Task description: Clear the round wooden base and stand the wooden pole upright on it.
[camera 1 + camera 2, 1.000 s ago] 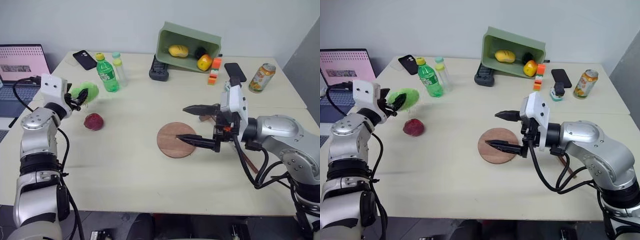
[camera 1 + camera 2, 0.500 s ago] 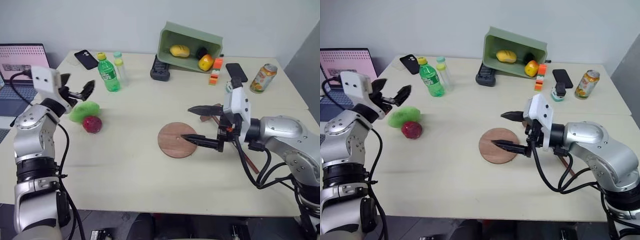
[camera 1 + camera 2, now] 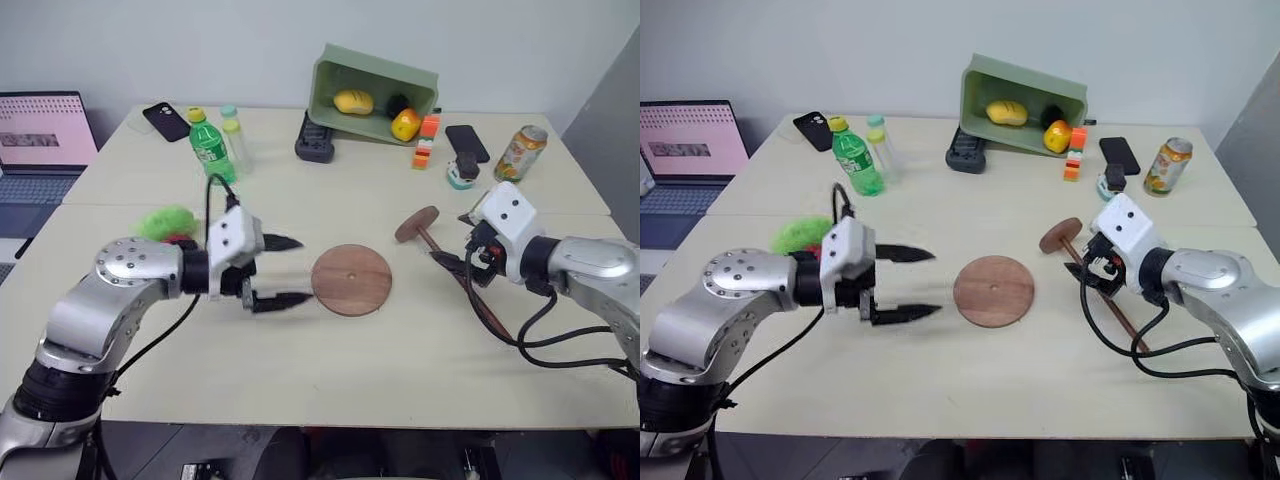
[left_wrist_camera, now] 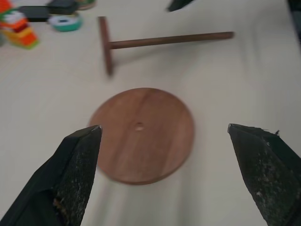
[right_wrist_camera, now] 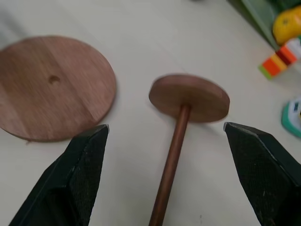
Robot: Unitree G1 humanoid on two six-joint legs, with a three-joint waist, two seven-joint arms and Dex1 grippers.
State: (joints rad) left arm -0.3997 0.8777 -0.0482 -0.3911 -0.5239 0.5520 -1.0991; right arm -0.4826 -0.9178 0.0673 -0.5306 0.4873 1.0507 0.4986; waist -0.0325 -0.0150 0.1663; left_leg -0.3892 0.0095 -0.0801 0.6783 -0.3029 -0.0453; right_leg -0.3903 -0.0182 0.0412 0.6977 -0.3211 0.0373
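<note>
Base [image 3: 351,279] cleared: one round wooden base lies bare at frame centre, its central hole exposed. One wooden pole [image 3: 455,272] lies flat at centre right, its fixed disc nearest the base but apart from it. Left gripper [image 3: 277,271], jaws spread and empty, hovers just left of the base; right gripper [image 5: 162,136], likewise spread and empty, straddles the pole's shaft without touching. Step in hand, judged: approaching the pole. Next move calls for closing on the shaft, lifting, and upending it over the base.
</note>
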